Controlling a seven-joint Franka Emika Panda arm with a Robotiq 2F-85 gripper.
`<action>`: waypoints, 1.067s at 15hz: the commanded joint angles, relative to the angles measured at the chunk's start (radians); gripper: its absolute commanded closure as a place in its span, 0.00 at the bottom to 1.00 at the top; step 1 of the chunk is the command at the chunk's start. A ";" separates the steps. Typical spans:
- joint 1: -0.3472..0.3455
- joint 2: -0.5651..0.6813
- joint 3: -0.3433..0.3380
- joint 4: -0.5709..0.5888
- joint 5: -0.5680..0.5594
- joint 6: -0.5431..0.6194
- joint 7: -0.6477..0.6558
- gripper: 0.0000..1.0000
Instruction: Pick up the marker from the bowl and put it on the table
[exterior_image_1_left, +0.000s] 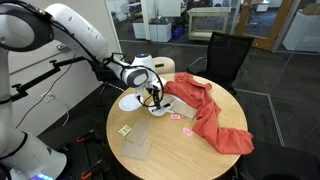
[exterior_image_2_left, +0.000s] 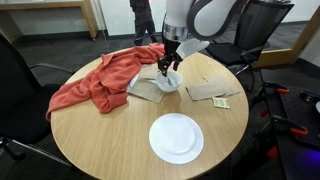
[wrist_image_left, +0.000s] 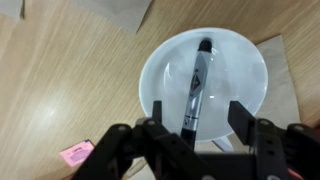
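The dark marker (wrist_image_left: 195, 85) lies in the small white bowl (wrist_image_left: 238, 60) on the light wood round table (wrist_image_left: 60, 80). In the wrist view my gripper (wrist_image_left: 198, 118) is open just above the bowl. One finger is on each side of the marker's near end, and neither touches it. In both exterior views the gripper (exterior_image_1_left: 153, 96) (exterior_image_2_left: 167, 68) hangs straight down over the bowl (exterior_image_1_left: 161, 110) (exterior_image_2_left: 172, 86) near the table's (exterior_image_1_left: 170, 150) (exterior_image_2_left: 110, 135) far side. The marker is small but can be made out there.
A red cloth (exterior_image_1_left: 208, 112) (exterior_image_2_left: 95, 85) is heaped beside the bowl. A flat white plate (exterior_image_2_left: 176, 138) (exterior_image_1_left: 130, 102) lies nearby. Brown paper pieces (exterior_image_2_left: 212, 90) and a small pink item (wrist_image_left: 75, 153) (exterior_image_1_left: 187, 131) lie on the table. Black chairs (exterior_image_1_left: 228, 55) stand around it.
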 joint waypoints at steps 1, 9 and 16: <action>-0.001 0.048 0.005 0.046 0.041 0.017 -0.041 0.32; 0.006 0.121 -0.005 0.112 0.053 0.016 -0.049 0.61; 0.031 0.085 -0.024 0.079 0.041 0.029 -0.030 0.98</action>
